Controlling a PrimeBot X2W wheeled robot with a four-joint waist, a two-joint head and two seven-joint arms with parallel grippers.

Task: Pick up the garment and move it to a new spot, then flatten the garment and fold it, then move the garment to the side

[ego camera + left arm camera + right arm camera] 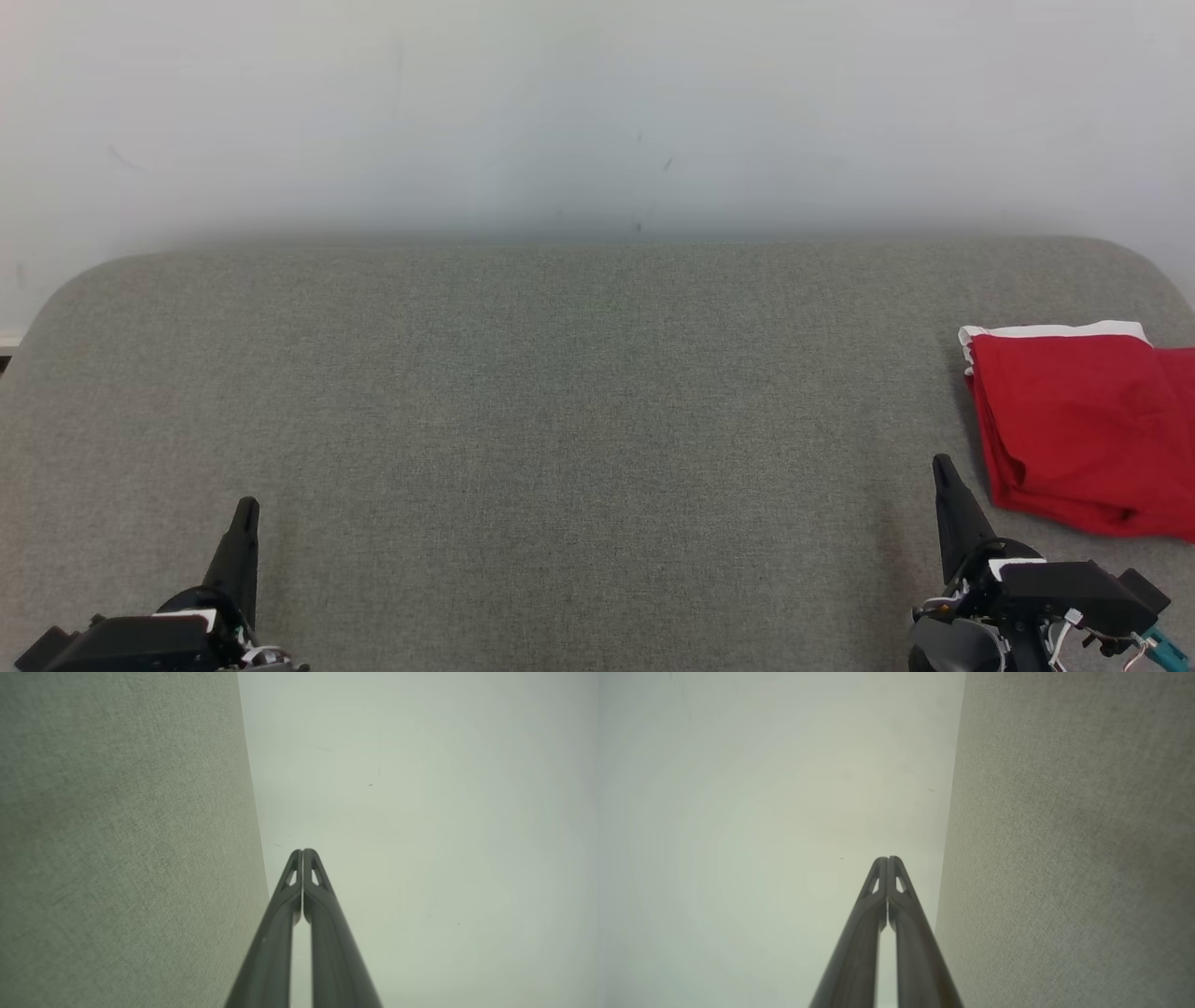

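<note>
A red garment [1083,429] with a white band along its far edge lies folded at the right edge of the grey fabric surface [560,392], partly cut off by the head view's border. My right gripper [943,464] hovers low at the right, its tip just left of the garment's near corner, not touching it. My left gripper [247,507] is at the lower left, far from the garment. In the wrist views both the left gripper [302,850] and the right gripper [887,858] have their fingertips pressed together, holding nothing.
A pale wall [597,112] rises behind the surface's far edge. The surface has rounded far corners and a wide bare stretch between the two grippers. The wrist views look along the fabric [117,835] toward the wall [761,812].
</note>
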